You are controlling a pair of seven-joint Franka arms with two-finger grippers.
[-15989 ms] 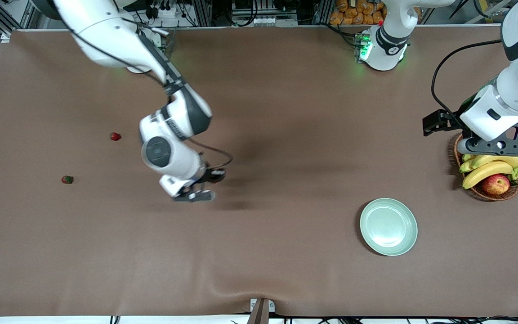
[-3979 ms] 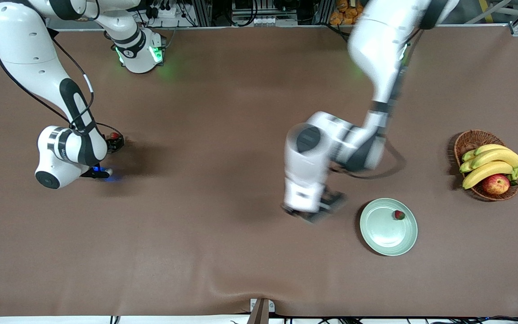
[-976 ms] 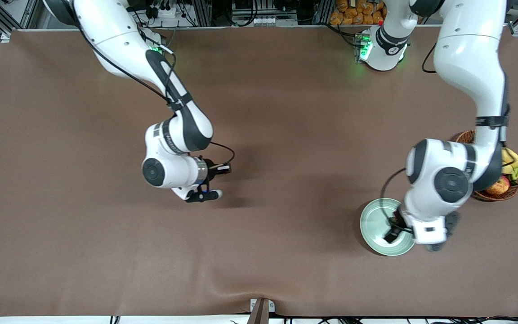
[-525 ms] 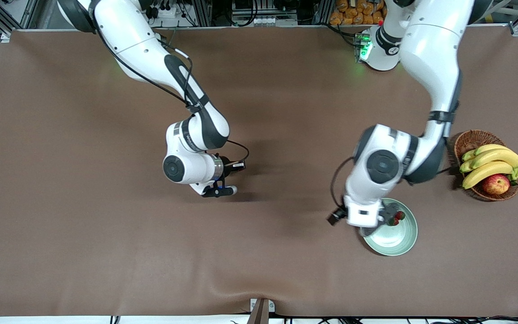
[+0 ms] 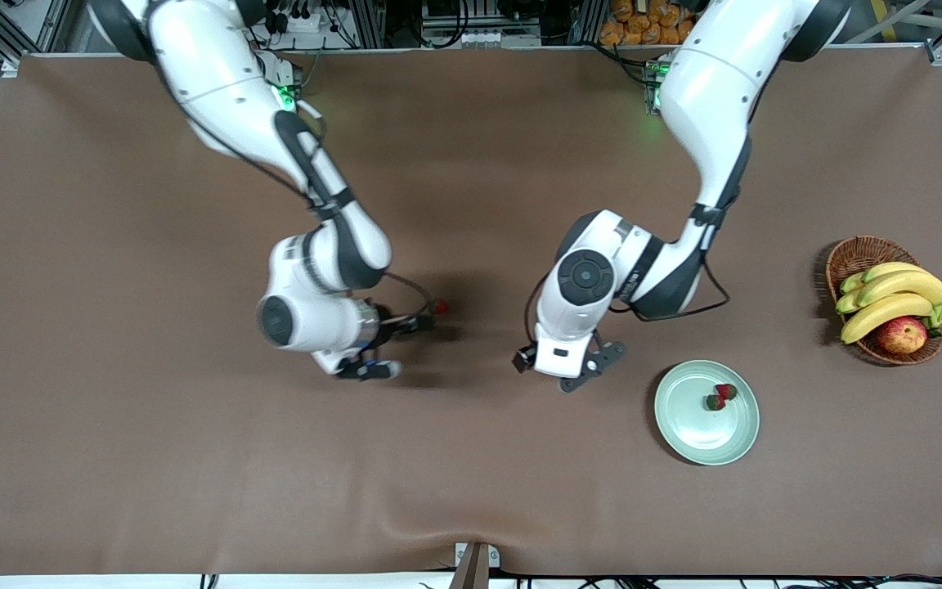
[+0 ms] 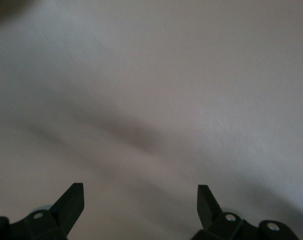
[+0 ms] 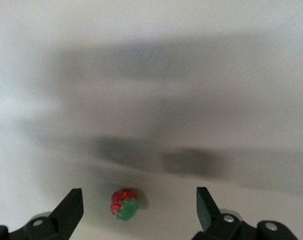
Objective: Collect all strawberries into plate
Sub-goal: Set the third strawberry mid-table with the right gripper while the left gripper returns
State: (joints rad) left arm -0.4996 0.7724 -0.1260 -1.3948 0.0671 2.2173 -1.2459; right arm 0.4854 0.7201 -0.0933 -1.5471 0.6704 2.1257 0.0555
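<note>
Right jaws - wide open, holding nothing, low over the brown tabletop (image 5: 471, 491) near its middle. The 3rd small red strawberry with a green leafy cap (image 7: 124, 205) lies on the tabletop inside their gap, closer to 1 finger than the other and touching neither. Its long axis seems to run along the fingers' reach, cap end toward the wrist.

Left jaws - also fully open and empty, over bare tabletop between that berry and the round pale mint-green plate (image 5: 684, 442). From the left jaws the berry lies toward the right arm's end of the table, with the plate toward the left arm's end. The right jaws are nearer the berry; the left jaws are nearer the plate, so a handover by way of the tabletop looks likely.

2 more strawberries (image 5: 720, 397) sit touching in the plate, near the middle.

Changes: half a second ago the right jaws were pinched shut and no berry showed on the tabletop; now they have let it go. The left arm was over the plate then and has swung off toward the middle. 4 seconds ago the plate held 1 berry.
</note>
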